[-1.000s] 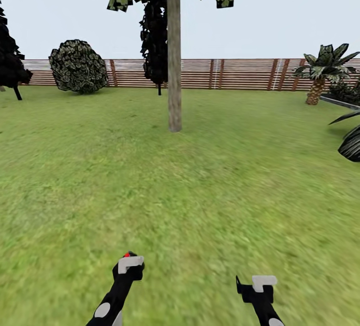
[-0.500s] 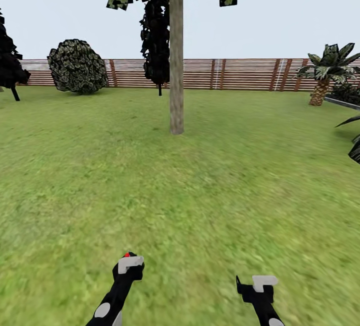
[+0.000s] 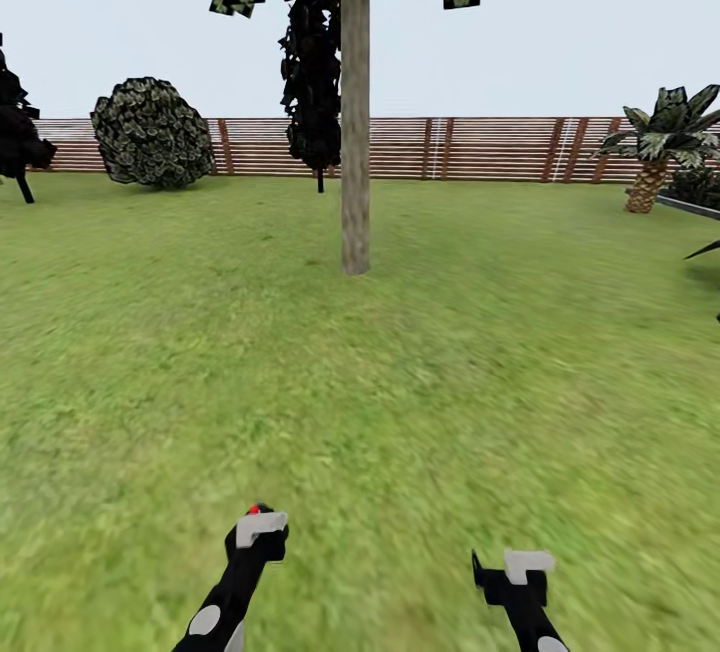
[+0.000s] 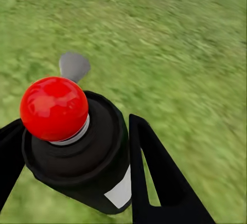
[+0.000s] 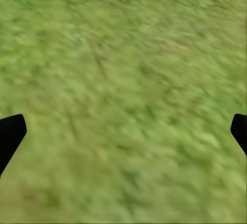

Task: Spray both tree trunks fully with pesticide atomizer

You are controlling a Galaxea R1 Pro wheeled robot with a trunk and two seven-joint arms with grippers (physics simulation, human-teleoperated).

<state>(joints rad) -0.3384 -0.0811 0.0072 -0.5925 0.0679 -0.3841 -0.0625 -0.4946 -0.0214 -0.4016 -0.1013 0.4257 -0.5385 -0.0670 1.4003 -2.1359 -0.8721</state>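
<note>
Pickup is done: the left gripper (image 4: 72, 167) has its fingers (image 4: 159, 183) clamped around the pesticide atomizer (image 4: 77, 147), carried low over the grass (image 3: 400, 412). The right gripper (image 5: 123, 131) is spread wide and empty. One tree trunk (image 3: 355, 132) stands well ahead with no white specks visible. All spraying looks left to do.

No readable text, numbers or brands anywhere, white label band (image 4: 122, 192) on the black pesticide atomizer (image 4: 87, 154) at lower left of the left wrist view blank
</note>
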